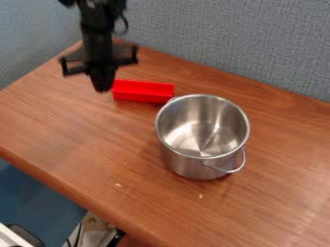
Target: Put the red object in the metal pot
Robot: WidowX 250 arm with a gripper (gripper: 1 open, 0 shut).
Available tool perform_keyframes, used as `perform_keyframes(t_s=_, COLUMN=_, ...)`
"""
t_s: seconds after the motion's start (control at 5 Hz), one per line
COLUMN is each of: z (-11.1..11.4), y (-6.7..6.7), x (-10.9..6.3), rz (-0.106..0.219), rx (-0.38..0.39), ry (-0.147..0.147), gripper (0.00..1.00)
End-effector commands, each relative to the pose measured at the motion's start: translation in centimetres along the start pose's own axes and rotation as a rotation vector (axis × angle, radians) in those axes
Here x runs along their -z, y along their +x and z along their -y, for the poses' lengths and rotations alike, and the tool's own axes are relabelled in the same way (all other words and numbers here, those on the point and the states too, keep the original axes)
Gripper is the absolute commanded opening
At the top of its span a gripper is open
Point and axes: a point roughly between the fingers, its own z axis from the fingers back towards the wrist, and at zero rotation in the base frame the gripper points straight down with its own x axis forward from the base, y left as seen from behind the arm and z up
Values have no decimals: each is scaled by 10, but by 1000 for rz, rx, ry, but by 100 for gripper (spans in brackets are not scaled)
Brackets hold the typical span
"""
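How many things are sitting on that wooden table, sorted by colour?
Red: 1, the red object
Silver: 1, the metal pot
Total: 2, both resting on the table

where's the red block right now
The red block lies flat on the wooden table, just up-left of the metal pot and below-right of the raised claw.

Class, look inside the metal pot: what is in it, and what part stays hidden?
The metal pot holds nothing visible: only bare shiny walls and floor. Its near inner wall is hidden behind the rim. The red block lies outside on the table.
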Motion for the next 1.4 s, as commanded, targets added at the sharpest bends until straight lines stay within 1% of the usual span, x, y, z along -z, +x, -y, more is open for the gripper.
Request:
perform_keyframes(t_s=0.0, z=5, y=13, x=-40, rz=25, rx=99, ry=-80, gripper=0)
perform_keyframes(t_s=0.2, z=10, y=13, x=-62, rz=20, rx=198, ry=-129, gripper=0)
perform_keyframes(t_s=0.4, z=12, y=13, x=-72, rz=15, rx=303, ry=-162, gripper=0)
perform_keyframes(t_s=0.6, z=7, y=10, x=-63, rz=17, rx=363, ry=-133, gripper=0)
perform_keyframes(t_s=0.8, z=2, y=7, x=-58, rz=13, rx=426, ry=-112, gripper=100)
perform_keyframes(t_s=1.0, z=12, y=-1, x=-28, rz=-4, rx=359, ry=-104, gripper=100)
perform_keyframes(t_s=1.2, z=24, y=-6, x=5, rz=-15, rx=249, ry=-94, gripper=100)
